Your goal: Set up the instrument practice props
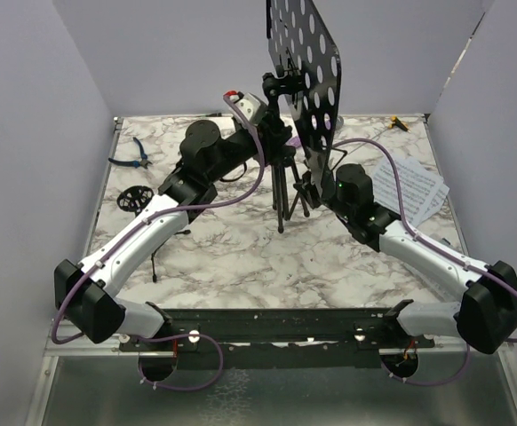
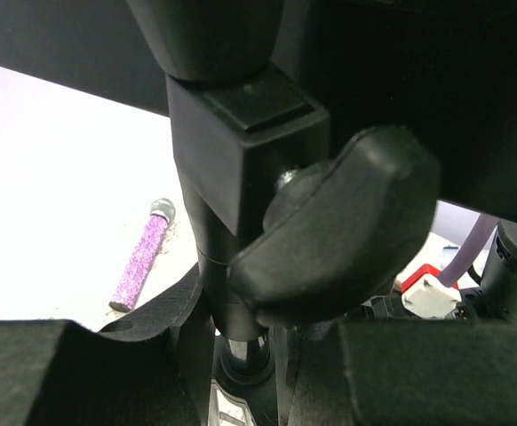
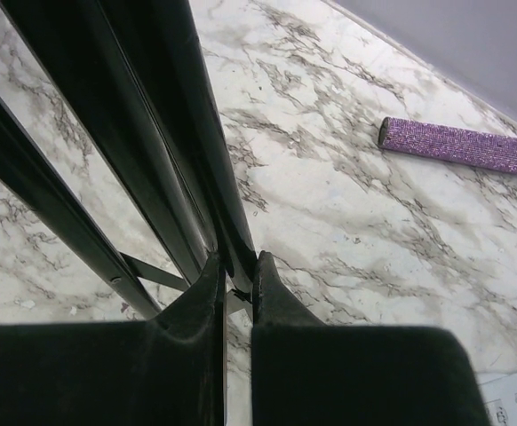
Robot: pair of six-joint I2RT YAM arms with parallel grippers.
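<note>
Marble table [image 1: 241,257]: music stand [image 1: 316,98] stands centrally, pages [image 1: 414,182] near right edge

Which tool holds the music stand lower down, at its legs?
The right tool, pinched shut at the legs of the music stand; the left tool sits higher, by the knob.

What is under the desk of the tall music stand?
Its black post with a clamp knob and tripod legs, with the left end effector at the post and the right end effector at a leg. The table behind the desk is bare but for a purple glittery stick.
</note>
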